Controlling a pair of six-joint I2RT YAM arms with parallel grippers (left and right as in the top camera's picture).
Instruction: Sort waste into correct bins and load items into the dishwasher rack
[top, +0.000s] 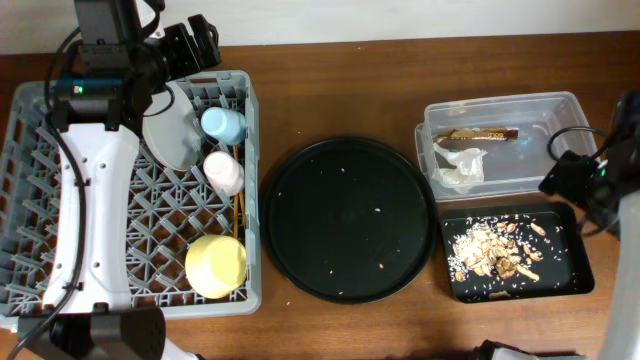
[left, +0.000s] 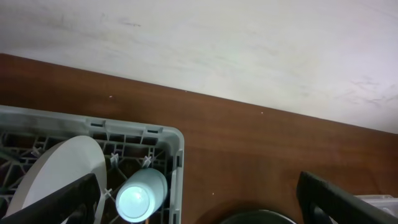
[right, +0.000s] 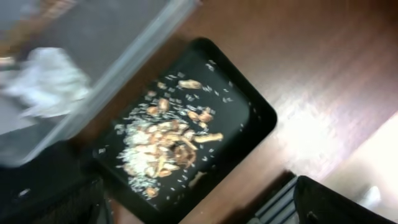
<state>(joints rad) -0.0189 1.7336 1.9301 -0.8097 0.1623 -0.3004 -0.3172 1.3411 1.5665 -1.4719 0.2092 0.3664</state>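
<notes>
**Both grippers open and empty; the sorting looks unfinished**

My left gripper hangs spread wide with nothing in it, above the far corner of the dishwasher rack. Just beneath it are the leaning plate and the light blue cup. Beyond them in the rack sit the white cup, the chopsticks and the yellow bowl. My right gripper is also spread and empty. It hovers where the black tray of food scraps meets the clear tub, which holds the wrapper and tissue. Between my grippers, the round black tray shows only a few crumbs. I judge the step to be reaching for the tray of food scraps. I should keep my fingers clear of the plate's rim and the tub's wall.
</notes>
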